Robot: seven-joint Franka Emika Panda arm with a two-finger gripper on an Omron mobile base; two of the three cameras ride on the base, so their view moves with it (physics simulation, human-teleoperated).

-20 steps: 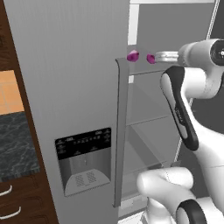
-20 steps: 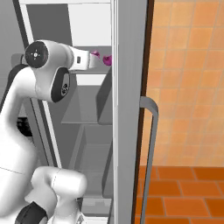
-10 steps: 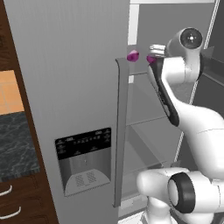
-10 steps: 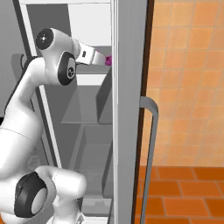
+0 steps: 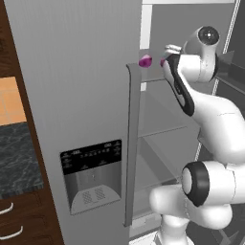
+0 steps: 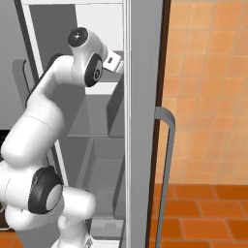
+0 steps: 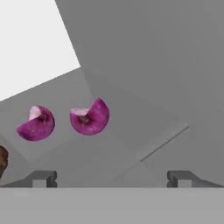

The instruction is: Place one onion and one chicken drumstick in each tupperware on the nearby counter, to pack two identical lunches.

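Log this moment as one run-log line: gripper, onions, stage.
gripper: open, empty | onions: two on fridge shelf, ahead of fingertips, untouched | stage: reaching into open fridge, nothing packed yet

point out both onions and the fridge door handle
left onion [image 7: 36, 124], hand view, middle of its purple body
right onion [image 7: 90, 118], hand view, centre of the bulb
fridge door handle [image 5: 131, 143], left base view, mid-length of the grey bar

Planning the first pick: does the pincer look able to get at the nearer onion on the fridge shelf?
Probably yes. The pincer is open and faces the onion across bare shelf; the second onion sits apart, to one side.
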